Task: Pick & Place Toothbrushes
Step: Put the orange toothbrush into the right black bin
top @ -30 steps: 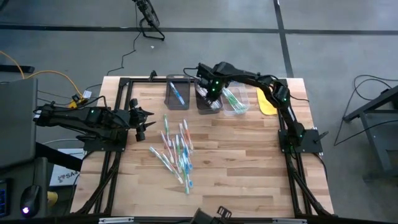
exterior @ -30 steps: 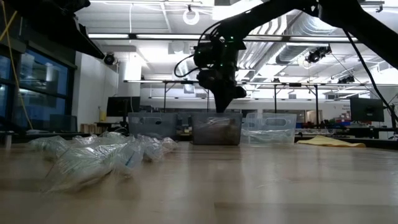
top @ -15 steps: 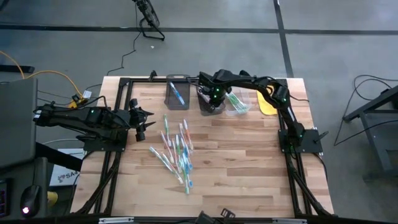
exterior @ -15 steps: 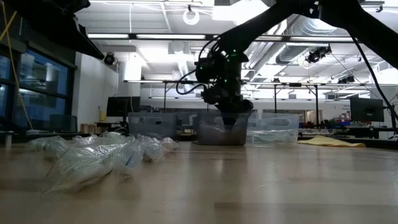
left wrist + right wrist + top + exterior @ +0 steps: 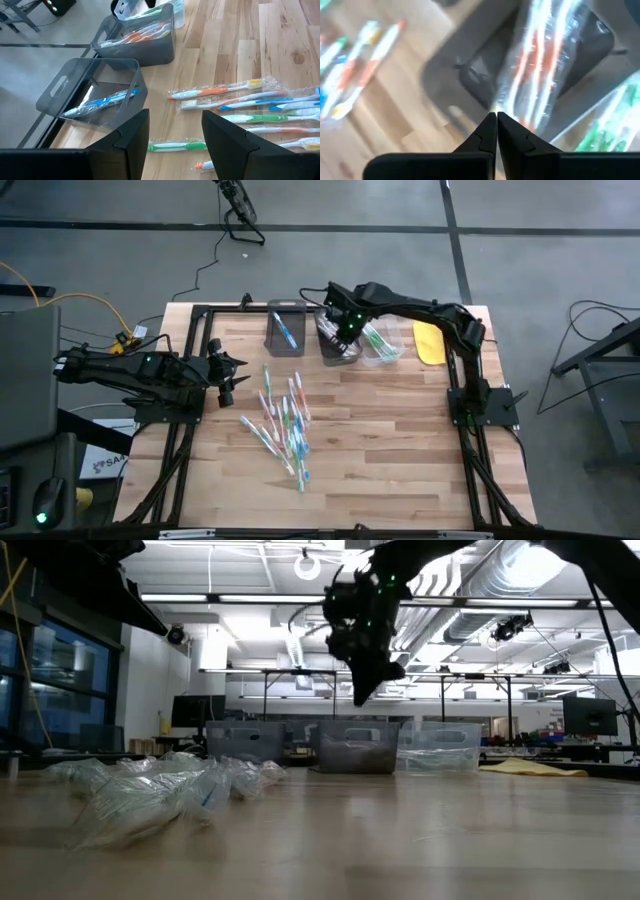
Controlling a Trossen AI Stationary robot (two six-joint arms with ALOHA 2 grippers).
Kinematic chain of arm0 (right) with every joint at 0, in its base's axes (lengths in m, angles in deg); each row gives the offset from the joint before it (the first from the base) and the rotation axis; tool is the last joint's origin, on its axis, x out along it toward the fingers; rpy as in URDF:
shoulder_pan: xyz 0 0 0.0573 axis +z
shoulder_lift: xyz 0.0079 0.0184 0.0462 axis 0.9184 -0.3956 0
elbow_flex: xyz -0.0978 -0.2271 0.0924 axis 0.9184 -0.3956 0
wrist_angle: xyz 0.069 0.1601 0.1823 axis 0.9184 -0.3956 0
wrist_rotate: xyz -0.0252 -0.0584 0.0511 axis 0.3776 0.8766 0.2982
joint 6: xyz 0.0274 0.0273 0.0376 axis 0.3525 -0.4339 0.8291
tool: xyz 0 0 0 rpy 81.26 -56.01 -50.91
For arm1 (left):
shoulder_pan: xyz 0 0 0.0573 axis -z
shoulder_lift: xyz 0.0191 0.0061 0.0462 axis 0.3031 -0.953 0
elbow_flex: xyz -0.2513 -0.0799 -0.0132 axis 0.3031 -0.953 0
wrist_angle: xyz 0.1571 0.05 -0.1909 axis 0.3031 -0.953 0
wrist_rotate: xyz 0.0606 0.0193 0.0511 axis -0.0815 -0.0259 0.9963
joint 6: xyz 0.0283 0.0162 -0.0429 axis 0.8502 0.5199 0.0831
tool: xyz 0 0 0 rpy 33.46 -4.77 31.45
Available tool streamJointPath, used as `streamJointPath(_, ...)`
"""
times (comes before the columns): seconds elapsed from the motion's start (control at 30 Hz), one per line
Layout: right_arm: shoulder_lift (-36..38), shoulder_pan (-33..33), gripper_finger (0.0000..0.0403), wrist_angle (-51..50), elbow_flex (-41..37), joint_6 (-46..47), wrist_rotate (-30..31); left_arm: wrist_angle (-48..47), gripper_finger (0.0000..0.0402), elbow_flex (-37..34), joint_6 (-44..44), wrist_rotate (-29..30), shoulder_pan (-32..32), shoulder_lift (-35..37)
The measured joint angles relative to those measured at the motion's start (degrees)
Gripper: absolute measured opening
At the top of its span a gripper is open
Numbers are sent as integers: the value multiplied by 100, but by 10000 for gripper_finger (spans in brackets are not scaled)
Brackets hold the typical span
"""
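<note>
Several wrapped toothbrushes (image 5: 282, 418) lie loose on the wooden table (image 5: 400, 440); the left wrist view shows them too (image 5: 235, 100). Three bins stand at the far edge. The left grey bin (image 5: 286, 332) holds a blue toothbrush (image 5: 102, 102). The middle grey bin (image 5: 340, 348) holds orange ones (image 5: 540, 55). The clear right bin (image 5: 382, 345) holds green ones. My right gripper (image 5: 362, 695) hangs shut, with nothing in it, above the middle bin, pointing down (image 5: 496, 116). At the table's left edge my left gripper (image 5: 175, 135) waits open, well off the pile.
A yellow flat object (image 5: 428, 342) lies right of the clear bin. A black frame (image 5: 190, 350) runs along the table's left edge, and the right arm's base (image 5: 482, 405) stands at the right. Bare wood lies between the pile and that base.
My right gripper dipped down into the middle bin, then rose straight back up clear of its rim, staying shut throughout with nothing in it.
</note>
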Motion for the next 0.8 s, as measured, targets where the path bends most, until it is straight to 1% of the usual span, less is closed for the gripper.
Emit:
streamJointPath(0.13, 123, 310, 27, 8, 0, -115, 2, 0, 175, 0, 0, 0, 0, 0)
streamJointPath(0.3, 136, 855, 73, 28, 0, -246, 45, -7, 175, 0, 0, 0, -1, 0)
streamJointPath(0.37, 116, 1099, 94, 222, 0, 24, 221, -9, 175, 0, 0, 0, 0, 0)
streamJointPath(0.47, 97, 1450, 122, 619, -29, 703, 514, -11, 175, 0, 0, 0, -2, 0)
streamJointPath(0.53, 98, 1687, 136, 1106, -167, 1031, 764, -11, 175, 0, -4, 0, 0, 0)
streamJointPath(0.67, 95, 2045, 158, 1757, -583, 1702, 1532, -10, 175, 0, -24, 0, -1, 2)
streamJointPath(0.73, 95, 2144, 166, 2197, -878, 2000, 1733, -11, 175, 0, -26, 0, 0, 0)
streamJointPath(0.8, 93, 2190, 171, 2596, -1194, 2298, 1768, -11, 175, 0, -26, 0, 0, 2)
